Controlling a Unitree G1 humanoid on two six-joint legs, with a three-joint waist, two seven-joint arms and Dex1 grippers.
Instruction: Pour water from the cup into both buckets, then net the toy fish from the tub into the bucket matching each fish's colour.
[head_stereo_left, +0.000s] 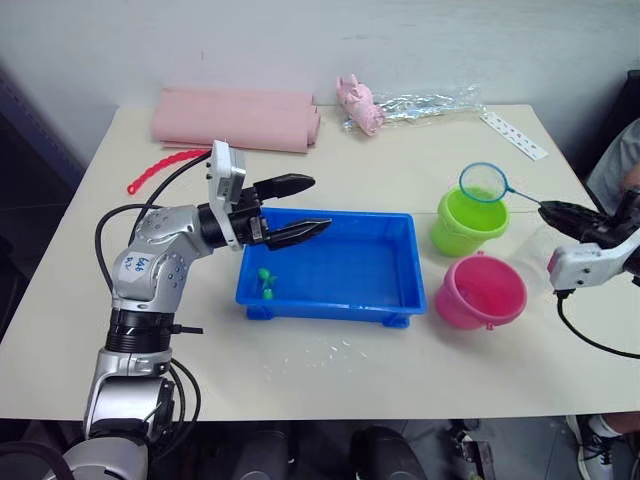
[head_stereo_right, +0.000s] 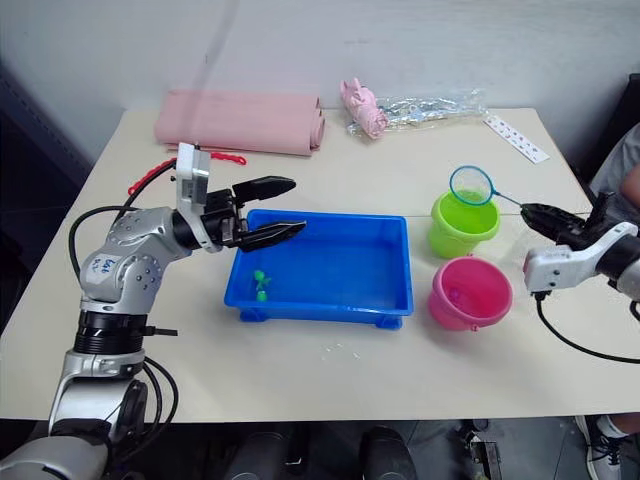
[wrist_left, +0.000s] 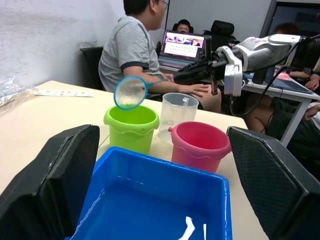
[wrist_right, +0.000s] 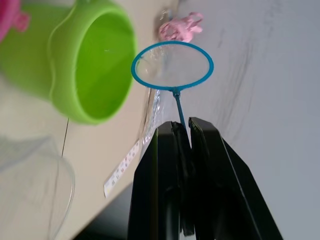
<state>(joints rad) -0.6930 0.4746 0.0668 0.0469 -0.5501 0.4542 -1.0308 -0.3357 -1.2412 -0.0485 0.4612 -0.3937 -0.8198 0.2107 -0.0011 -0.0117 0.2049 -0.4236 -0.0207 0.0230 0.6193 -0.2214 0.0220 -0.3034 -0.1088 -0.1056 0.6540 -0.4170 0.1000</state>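
The blue tub sits mid-table with tiny green toy fish at its left end. My left gripper hovers open above the tub's left back corner, holding nothing. To the right of the tub stand the lime green bucket and the pink bucket. My right gripper is shut on the thin handle of the net, whose blue hoop hangs over the green bucket's far rim. The clear cup stands just right of the buckets, under my right arm.
A folded pink cloth, a pale pink toy, a crinkled wrapper and a white strip lie along the back. A red beaded strip is at back left. A person sits beyond the table's right end.
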